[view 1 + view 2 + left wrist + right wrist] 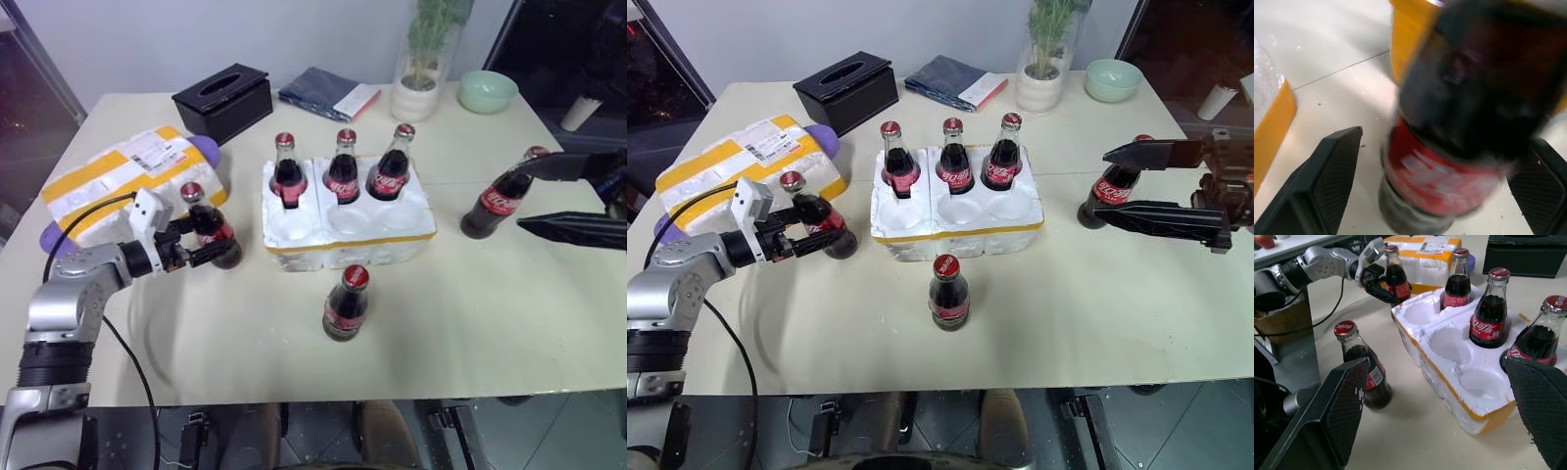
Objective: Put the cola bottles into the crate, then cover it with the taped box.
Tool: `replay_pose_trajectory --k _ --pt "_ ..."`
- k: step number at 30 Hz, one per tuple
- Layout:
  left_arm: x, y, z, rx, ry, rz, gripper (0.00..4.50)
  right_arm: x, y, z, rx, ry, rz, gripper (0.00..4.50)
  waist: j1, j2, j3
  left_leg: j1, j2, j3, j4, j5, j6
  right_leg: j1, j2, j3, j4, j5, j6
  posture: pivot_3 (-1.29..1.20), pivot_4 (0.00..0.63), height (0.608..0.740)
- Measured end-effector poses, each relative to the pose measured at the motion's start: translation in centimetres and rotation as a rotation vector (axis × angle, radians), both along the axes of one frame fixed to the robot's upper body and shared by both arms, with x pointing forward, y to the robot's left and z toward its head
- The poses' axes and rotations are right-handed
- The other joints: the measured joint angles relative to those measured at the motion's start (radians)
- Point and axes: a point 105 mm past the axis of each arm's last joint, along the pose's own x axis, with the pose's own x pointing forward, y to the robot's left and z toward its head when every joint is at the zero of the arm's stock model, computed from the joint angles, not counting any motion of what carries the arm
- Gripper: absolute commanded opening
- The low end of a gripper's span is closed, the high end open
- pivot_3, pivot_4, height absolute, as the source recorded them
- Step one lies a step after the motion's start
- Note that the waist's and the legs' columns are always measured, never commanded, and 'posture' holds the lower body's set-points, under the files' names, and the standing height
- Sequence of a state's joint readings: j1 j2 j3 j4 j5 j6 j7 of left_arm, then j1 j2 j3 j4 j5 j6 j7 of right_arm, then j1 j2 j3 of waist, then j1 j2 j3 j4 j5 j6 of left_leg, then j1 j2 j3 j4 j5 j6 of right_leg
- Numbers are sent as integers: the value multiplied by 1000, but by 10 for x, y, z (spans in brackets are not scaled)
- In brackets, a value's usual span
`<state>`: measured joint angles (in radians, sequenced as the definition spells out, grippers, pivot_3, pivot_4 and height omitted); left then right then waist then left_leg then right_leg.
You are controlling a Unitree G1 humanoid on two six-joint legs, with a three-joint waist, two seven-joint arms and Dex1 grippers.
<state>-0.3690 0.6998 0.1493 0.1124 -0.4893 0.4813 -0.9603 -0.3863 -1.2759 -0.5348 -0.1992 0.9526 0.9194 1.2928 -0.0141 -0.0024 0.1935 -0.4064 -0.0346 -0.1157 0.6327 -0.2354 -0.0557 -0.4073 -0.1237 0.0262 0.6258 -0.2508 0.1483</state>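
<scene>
Left gripper (204, 244) spread wide, my fingers either side of cola bottle (211, 227) standing beside taped box (125, 178), not clamped. Right gripper (1129, 184) wide too, empty, high above table; one bottle (1105, 194) right of crate (345, 227). Three bottles in crate's far wells; one bottle (345, 304) before it.

A pale table (509, 323) stands before a light wall (294, 39), with perhaps dark windows (568, 49) alongside.

arm: silver-grey links, black joints | cable: black | wrist: white block | pincer (196, 245): black fingers
</scene>
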Motion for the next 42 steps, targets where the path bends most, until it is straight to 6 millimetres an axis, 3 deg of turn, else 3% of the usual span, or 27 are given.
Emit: replay_pose_trajectory --k 3,7,13,16,21,24,26,30,33,40,42 --pt "3 -3 -2 -14 -2 -4 4468 1 0 0 3 -2 -6 4500 1 0 0 0 0 0 1 0 0 0 0 0 1 0 0 0 150 740" --pt "4 -6 4 -16 -21 -27 2804 2 0 -2 7 -8 -6 4500 1 0 0 0 0 0 0 0 0 0 0 0 2 0 0 0 150 740" --pt "-3 -6 13 -43 56 -93 2816 1 0 -8 1 13 -7 4500 -1 -4 3 -1 0 -1 0 0 0 -2 1 0 4 0 0 0 150 740" --pt "-11 -14 41 -65 73 -205 2816 1 0 -12 -5 19 -12 4500 -1 -6 4 -1 0 -1 1 0 0 -2 1 0 4 0 0 0 150 740" --pt "-17 -41 123 -73 -62 -428 2816 -1 2 -22 5 21 -9 4500 3 -10 6 -2 -1 -2 2 1 -1 -1 1 -1 3 0 1 0 150 740" --pt "-15 -62 139 -74 -101 -527 2816 -2 2 -27 14 21 -22 4500 2 -10 6 0 0 -2 2 1 -1 0 1 -1 4 -1 1 0 150 740" --pt "-10 -83 133 -65 -87 -596 2816 -4 5 -33 19 29 -21 4500 2 -10 6 0 0 -2 2 1 -1 0 1 -1 5 -1 1 0 150 740" --pt "5 -102 98 -17 -6 -635 2816 -6 7 -38 17 34 -38 4500 -11 -10 6 -1 0 -2 1 1 -1 -2 1 0 5 -1 1 0 150 740" --pt "12 -107 97 42 -72 -645 2816 -8 8 -40 28 34 -55 4500 -3 -9 6 0 0 -2 1 1 -1 -1 2 0 5 -1 1 0 150 740" --pt "29 -119 56 52 -43 -575 2816 -14 12 -48 69 55 -80 4500 2 -11 7 -3 0 -2 5 1 -1 -1 2 0 5 0 1 0 150 740" --pt "31 -122 52 45 -38 -563 2816 -13 11 -50 78 58 -90 4500 2 -11 7 -3 0 -3 5 1 -1 -1 2 0 5 0 2 0 150 740"
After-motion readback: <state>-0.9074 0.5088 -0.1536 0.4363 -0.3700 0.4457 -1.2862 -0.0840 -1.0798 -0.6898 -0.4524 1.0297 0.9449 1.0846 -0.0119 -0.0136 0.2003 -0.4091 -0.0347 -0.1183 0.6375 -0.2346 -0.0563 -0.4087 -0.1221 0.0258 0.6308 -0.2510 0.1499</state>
